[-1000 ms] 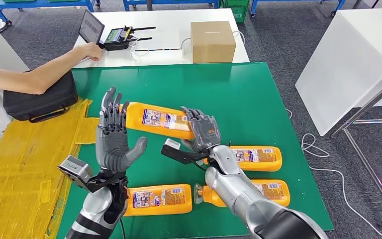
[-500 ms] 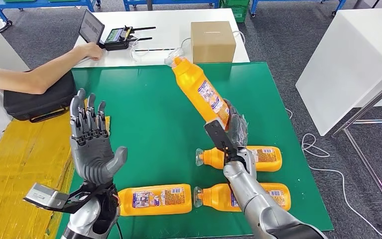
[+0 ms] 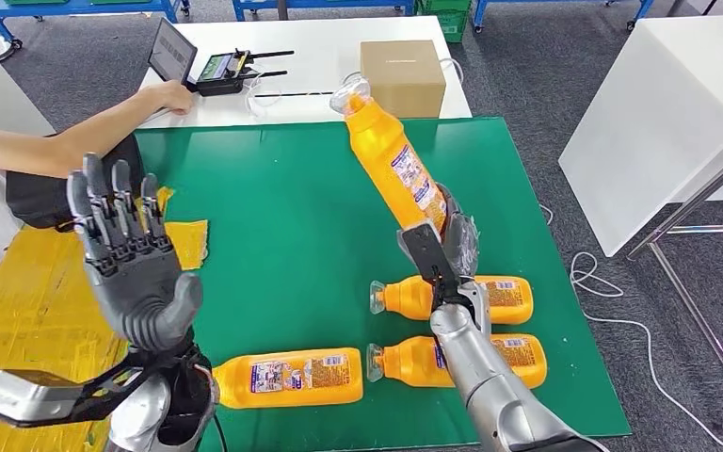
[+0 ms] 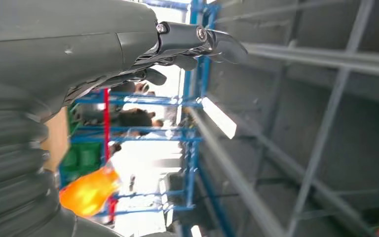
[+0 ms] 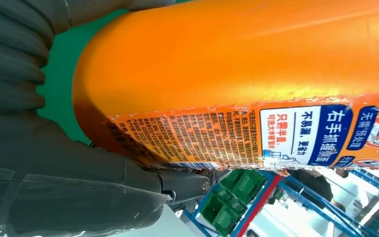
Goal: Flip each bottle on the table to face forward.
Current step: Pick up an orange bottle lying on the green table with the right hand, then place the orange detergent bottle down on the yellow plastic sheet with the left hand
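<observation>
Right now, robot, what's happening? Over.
Right robot hand holds one orange bottle up, tilted. Left robot hand open, raised. Three bottles lie on the green mat. Nothing blocking.

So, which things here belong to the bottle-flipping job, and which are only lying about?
Job: raised bottle in right hand; three lying bottles; left hand; green mat.
Lying about: cardboard box; black case; laptop; controller.

L hand (image 3: 136, 273) raised, fingers (image 3: 113, 212) spread

The right hand (image 5: 54, 163) grips an orange bottle (image 5: 256, 69) at its base, label (image 5: 256, 136) facing the head camera.
</observation>
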`<state>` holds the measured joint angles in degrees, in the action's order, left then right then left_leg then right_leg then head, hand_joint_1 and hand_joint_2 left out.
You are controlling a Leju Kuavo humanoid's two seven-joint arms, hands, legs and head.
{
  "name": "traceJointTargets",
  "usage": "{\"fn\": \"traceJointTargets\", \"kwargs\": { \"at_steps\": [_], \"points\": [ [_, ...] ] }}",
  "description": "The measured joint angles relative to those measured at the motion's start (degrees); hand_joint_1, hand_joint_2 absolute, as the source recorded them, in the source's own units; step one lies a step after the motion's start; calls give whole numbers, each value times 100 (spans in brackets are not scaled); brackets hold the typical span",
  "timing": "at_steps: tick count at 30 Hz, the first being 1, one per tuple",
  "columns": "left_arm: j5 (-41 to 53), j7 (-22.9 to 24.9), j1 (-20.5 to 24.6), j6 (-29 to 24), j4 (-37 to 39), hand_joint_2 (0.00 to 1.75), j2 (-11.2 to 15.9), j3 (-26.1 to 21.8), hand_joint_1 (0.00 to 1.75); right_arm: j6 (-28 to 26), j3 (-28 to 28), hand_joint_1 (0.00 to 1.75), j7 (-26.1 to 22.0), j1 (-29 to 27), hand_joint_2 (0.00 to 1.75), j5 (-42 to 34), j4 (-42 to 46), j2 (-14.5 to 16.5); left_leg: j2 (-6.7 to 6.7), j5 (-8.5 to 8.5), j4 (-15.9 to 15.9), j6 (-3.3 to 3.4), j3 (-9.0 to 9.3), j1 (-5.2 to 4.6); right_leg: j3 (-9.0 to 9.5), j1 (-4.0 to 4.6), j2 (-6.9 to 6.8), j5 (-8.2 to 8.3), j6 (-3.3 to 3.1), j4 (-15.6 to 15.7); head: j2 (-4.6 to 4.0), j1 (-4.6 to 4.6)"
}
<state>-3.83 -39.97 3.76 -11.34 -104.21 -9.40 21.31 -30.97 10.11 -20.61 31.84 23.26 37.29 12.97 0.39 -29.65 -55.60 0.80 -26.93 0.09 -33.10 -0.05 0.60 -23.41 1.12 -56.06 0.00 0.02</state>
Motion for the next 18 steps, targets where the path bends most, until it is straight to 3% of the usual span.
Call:
{"fn": "traceJointTargets", "kwargs": {
  "at_steps": [2, 3, 5, 7, 18],
  "points": [
    [0, 122, -4, -43, -176, 175, -69, -43, 0, -27, -1, 175, 25, -43, 175, -48, 114, -4, 0, 0, 0, 0, 1, -1, 0, 0, 0, 0, 0, 1, 0, -1],
    [-27, 417, 35, 23, -114, 175, -59, -56, 0, -26, -1, 175, -13, -123, 175, -105, 246, -7, -1, 0, 0, 0, 2, -1, 0, -1, -1, 0, 0, 2, 0, 0],
    [-296, 1264, 257, 621, 633, 175, 125, -22, 0, 115, 103, 175, -171, -408, 175, -174, 683, 10, 2, 0, 0, 0, 3, -1, 0, 0, 1, 1, 0, 1, 0, 1],
    [-610, 1751, 473, 1211, 1339, 175, 283, 9, 0, 280, 277, 175, -250, -627, 175, -136, 1047, 43, 6, 0, 0, 0, 3, -1, -1, 1, 4, 1, 0, -1, 0, -1],
    [-811, 1902, 617, 1334, 1724, 175, 379, 9, 0, 326, 646, 175, -236, -725, 175, -22, 1256, 102, 6, 0, 0, 0, -1, -1, -1, -1, 3, 1, 1, 0, 0, 0]
  ]
}}
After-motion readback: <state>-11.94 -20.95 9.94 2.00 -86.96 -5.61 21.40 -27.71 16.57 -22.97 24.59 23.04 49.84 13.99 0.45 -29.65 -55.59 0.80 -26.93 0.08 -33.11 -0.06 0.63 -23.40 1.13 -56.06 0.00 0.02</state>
